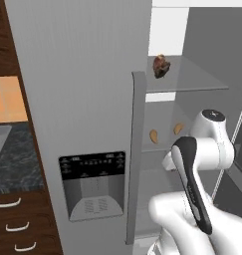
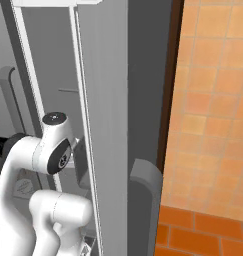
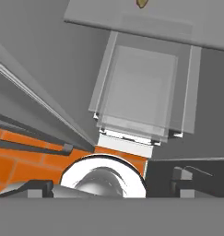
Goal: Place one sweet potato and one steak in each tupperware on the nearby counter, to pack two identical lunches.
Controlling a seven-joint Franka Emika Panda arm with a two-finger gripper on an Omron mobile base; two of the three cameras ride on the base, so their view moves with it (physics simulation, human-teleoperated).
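Reaching into the open grey fridge point(image 1: 82, 99), the gripper point(image 3: 111, 186) stood released and empty; next, 1 of 2 small tan-orange oval sweet potatoes point(image 1: 154, 135) near the shelf's front edge needed grasping.

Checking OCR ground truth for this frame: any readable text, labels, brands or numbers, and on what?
No text here can be read.
Fridge dispenser panel: two rows of small pale marks on the black strip, too small and blurred to read.
Fridge door, shelves, sweet potatoes, robot arm: no lettering visible.
Orange tiled wall: no signs or labels.
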